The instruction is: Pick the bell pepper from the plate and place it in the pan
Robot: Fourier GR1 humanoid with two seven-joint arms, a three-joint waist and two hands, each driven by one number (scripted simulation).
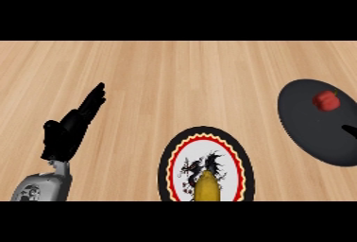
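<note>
Red bell pepper [327, 100] sits in the dark pan [307, 127] at right. Left hand [70, 127] rests w/ fingers straight, holding nothing (over bare counter [174, 71]). Patterned plate [241, 163] carries a yellow item [208, 188].

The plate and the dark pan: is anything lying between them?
No. In the head view, only bare wooden counter separates the plate from the pan.

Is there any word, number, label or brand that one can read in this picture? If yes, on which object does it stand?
None: no word, number, label or brand can be read.
The plate bears only a black dragon-like drawing and a red and yellow toothed ring, no letters.
The pan, the red bell pepper, the yellow object on the plate, the counter and the left hand carry no writing.
</note>
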